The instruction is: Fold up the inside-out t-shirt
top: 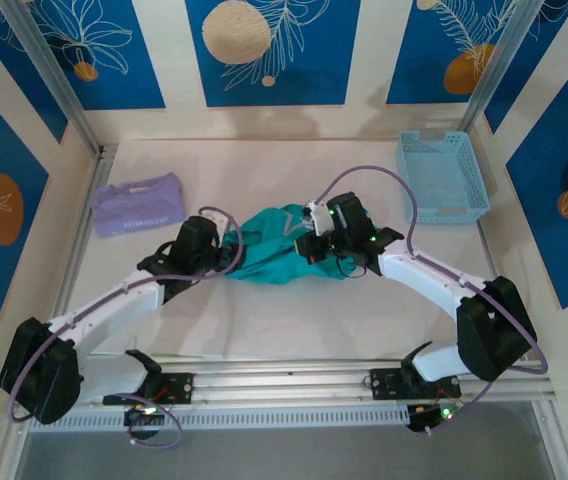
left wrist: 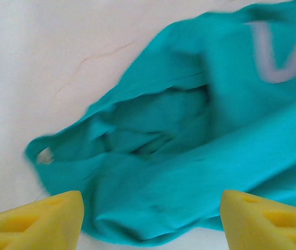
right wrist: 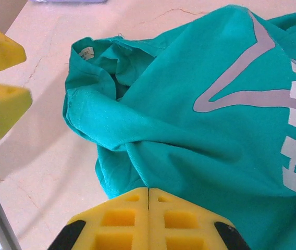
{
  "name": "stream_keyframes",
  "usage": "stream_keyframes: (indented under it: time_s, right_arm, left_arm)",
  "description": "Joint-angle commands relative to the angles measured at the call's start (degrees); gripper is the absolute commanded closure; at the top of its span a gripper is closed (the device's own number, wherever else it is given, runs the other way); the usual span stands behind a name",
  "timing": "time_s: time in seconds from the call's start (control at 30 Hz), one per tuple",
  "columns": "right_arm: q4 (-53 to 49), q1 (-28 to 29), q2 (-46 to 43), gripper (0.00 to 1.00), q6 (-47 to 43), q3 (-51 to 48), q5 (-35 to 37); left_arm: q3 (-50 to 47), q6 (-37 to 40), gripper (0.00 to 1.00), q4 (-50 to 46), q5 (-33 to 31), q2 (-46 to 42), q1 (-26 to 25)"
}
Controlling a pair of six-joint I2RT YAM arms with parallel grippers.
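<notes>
Crumpled teal t-shirt (top: pixel 279 245) at mid-table (top: pixel 364 320), between both grippers.
Spread wide at one end of the cloth, the left gripper (left wrist: pixel 151 208); pressed shut at its edge, the right gripper (right wrist: pixel 148 195), any pinch of fabric unclear. Lavender garment (top: pixel 139 208) well apart.

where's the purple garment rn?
Top view: the lavender folded garment lies far left on the table, left of the teal t-shirt and apart from it.

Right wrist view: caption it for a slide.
Right pincer shut at the crumpled teal t-shirt, its pale print facing up on the table.
</notes>
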Motion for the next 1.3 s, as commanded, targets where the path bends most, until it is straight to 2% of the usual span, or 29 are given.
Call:
stream_keyframes:
  time_s: [0.0,0.17,0.33,0.4,0.5,0.6,0.7,0.83,1.0,1.2,1.27]
  right_arm:
    - [-1.3,-0.5,-0.4,1.00,-0.5,0.4,-2.3]
    - [-2.1,-1.1,-1.3,1.00,-0.8,0.2,-2.0]
    - [-2.5,-1.3,-2.5,1.00,-0.9,-0.8,-1.5]
    - [-2.7,-1.4,-3.1,1.00,-1.1,-1.2,-0.9]
    - [-3.1,-1.8,-4.2,1.00,-1.8,-1.9,0.2]
    - [-3.9,-2.5,-6.1,1.00,-3.1,-1.6,1.8]
    - [-7.6,-2.5,-9.1,1.00,-7.7,1.1,7.4]
    - [-11.7,-3.1,-15.8,1.00,-13.2,5.3,14.6]
    - [-11.0,-3.5,-22.2,1.00,-15.2,4.6,17.0]
    - [-13.6,-3.2,-17.9,1.00,-10.6,5.3,23.8]
    - [-16.7,-3.1,-15.3,0.96,-7.5,6.0,27.6]
  left_arm:
    - [2.2,6.6,0.29,4.1,6.6,3.2,-1.9]
    - [7.4,10.1,0.28,2.8,11.0,11.9,-2.6]
    - [10.7,10.5,0.31,3.6,10.8,17.9,-2.7]
    - [12.0,10.1,0.42,3.6,9.5,20.0,-2.7]
    - [14.3,9.8,0.67,3.2,9.8,23.1,-2.4]
    - [16.7,9.0,1.00,2.1,10.7,24.3,-2.1]
    - [19.2,6.7,1.00,0.7,13.3,21.0,-1.5]
    - [21.0,-0.4,1.00,2.2,20.2,11.0,-0.9]
    - [21.6,-5.3,1.00,4.1,24.6,4.5,0.2]
    - [21.6,-7.7,1.00,5.0,29.9,5.1,0.6]
    - [21.1,-7.8,1.00,5.3,30.3,5.6,0.6]
